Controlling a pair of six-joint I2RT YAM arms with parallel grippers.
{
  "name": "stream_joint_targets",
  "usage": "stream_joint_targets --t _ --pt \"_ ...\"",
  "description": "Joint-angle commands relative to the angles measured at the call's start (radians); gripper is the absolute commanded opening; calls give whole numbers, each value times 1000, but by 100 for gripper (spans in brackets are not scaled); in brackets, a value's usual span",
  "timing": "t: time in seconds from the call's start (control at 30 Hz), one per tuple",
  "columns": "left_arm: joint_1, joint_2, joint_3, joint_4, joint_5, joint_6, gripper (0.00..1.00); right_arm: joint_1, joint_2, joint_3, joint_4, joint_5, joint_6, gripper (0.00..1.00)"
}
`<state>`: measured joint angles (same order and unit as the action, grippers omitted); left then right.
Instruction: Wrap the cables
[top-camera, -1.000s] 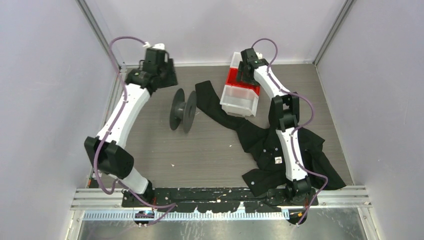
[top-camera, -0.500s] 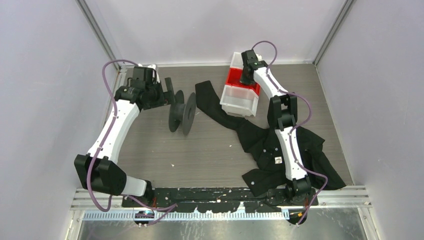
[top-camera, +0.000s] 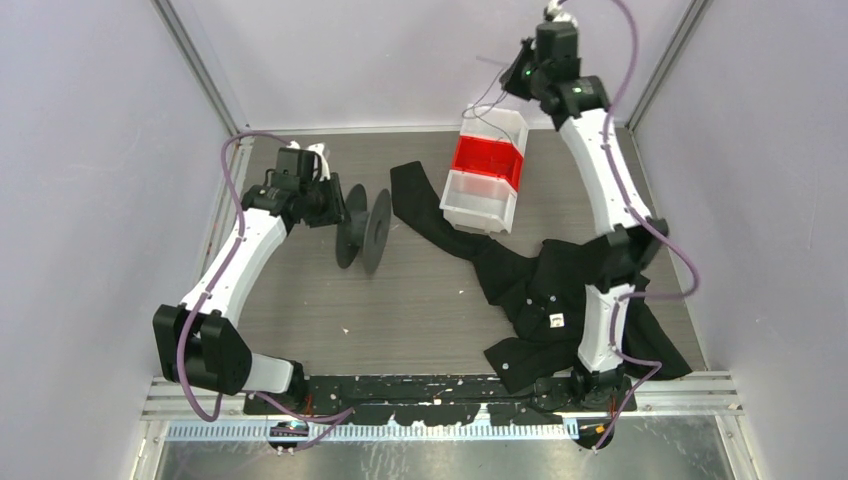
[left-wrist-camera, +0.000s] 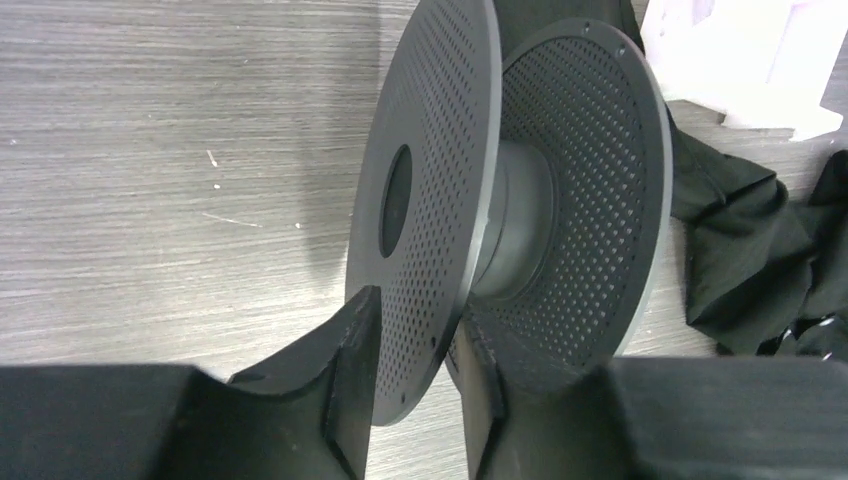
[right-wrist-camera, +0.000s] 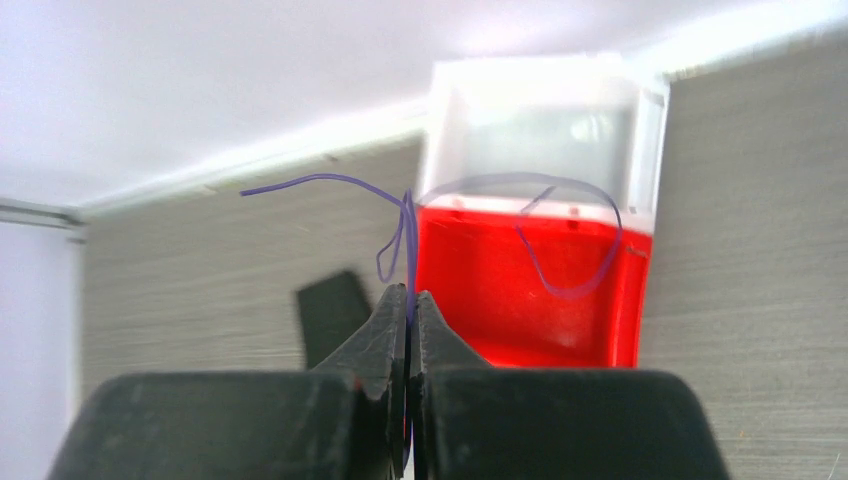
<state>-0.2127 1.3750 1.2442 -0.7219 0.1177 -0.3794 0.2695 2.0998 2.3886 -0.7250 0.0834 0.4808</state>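
Pinching thin wire (right-wrist-camera: 404, 232), right gripper (right-wrist-camera: 408, 300); lower wire hidden.

A thin, thread-like wire (right-wrist-camera: 455, 205), purplish against the light, hangs in loose loops above the red-and-white bins, pinched between the closed fingers of the right tool (right-wrist-camera: 409, 300) high near the back wall. Its dark grey reel (left-wrist-camera: 520, 200) stands on edge on the table, two perforated flanges upright, hub bare, the near flange between the left tool's (left-wrist-camera: 415, 345) fingers.
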Motion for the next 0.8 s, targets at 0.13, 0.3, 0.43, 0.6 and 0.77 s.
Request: stream_joint_targets --t 0.13,0.3,0.43,0.6,0.77 --pt "-10 -23 -9 86 -61 -27 8 102 -295 -26 7 -155 -48 1" --pt "-12 -40 -13 89 -76 -51 1 172 -406 -43 -8 -181 -67 1" --pt "-14 -49 -11 109 -74 -44 1 206 -461 -14 -43 -256 -91 0" --pt "-24 -37 32 116 -98 -14 1 312 -471 88 -193 -275 -217 1" --pt "-34 -23 88 106 -111 62 1 516 -448 77 -340 10 -372 0"
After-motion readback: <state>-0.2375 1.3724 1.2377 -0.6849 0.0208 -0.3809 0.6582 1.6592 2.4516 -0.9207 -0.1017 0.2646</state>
